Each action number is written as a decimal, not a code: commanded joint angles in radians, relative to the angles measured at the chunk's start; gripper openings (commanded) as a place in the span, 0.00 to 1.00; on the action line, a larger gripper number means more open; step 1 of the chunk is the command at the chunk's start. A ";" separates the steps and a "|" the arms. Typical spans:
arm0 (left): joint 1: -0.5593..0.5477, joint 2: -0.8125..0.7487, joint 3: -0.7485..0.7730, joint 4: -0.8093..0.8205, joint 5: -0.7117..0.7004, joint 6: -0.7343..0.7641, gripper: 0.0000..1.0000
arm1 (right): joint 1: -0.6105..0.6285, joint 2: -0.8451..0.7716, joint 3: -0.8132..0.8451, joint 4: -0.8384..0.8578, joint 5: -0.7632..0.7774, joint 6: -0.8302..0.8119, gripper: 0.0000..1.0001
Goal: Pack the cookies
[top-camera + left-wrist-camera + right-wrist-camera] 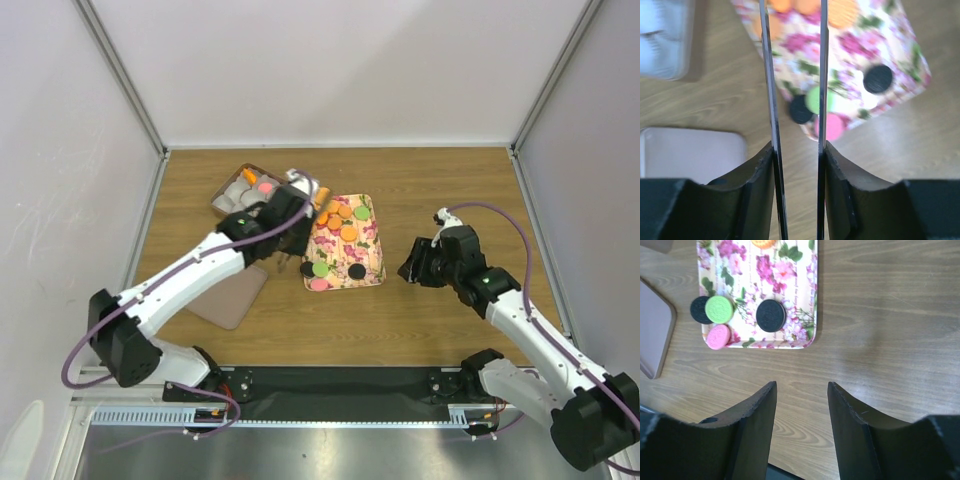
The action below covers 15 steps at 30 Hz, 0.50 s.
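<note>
Looking down from the top camera, I have most of the cookies [349, 233] lying on the floral tray [373, 248] in the middle of the table [450, 190]. An orange cluster sits at the tray's far end. At its near end a black cookie [771, 315] lies on its own, with a tight group by the left corner. There a green cookie [719, 309] touches a second black cookie [701, 309] that sits right at the tray's left rim, and a pink cookie [718, 336] lies just nearer. One more pink disc [265, 187] rests in the box [222, 198] of white paper cups [236, 190], beyond the tray's far-left corner. A flat brown panel [228, 297] lies on the table nearer the arm bases. My left gripper [794, 20] hangs over the tray's near-left edge. Its jaws are parallel and a narrow gap apart with a pair of metal tongs between them, and through the gap I see the green and black cookies below. My right gripper [802, 390] is over the table to the right of the tray, its jaws parted and holding nothing.
</note>
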 commanded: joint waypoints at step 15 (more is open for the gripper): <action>0.448 0.119 0.111 0.037 0.159 0.069 0.42 | -0.003 0.106 0.026 0.016 -0.035 -0.020 0.51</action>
